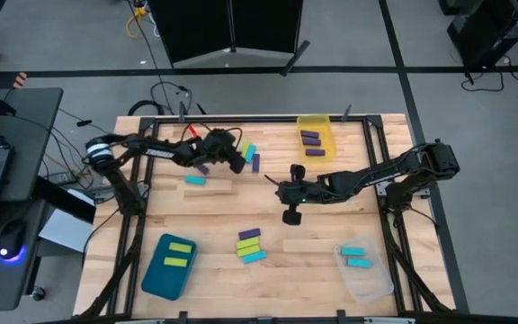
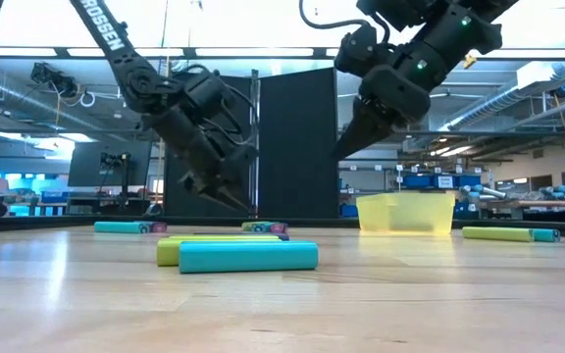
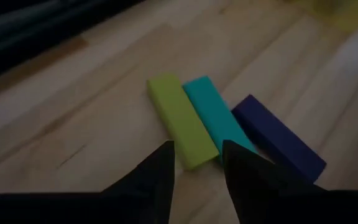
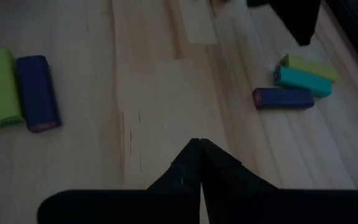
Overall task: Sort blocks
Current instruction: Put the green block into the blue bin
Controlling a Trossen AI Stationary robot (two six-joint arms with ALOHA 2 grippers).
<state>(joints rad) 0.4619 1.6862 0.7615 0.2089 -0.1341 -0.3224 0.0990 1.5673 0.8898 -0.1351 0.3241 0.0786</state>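
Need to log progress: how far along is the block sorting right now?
Partly done. Three purple blocks lie in the yellow bin, two green in the teal bin, two cyan in the clear bin. In hand: nothing; the left pincer, open, hovers over a green, cyan and purple trio; the right pincer is shut and empty. Left: that trio, a cyan block and a loose cluster.

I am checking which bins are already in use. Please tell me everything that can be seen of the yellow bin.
The yellow translucent plastic bin is a small rectangular tray with low walls. It sits upright and flat on the wooden table, near its far edge, toward the right arm's side. Three purple blocks lie inside it, side by side. No gripper touches it. In the low view light passes through its walls.
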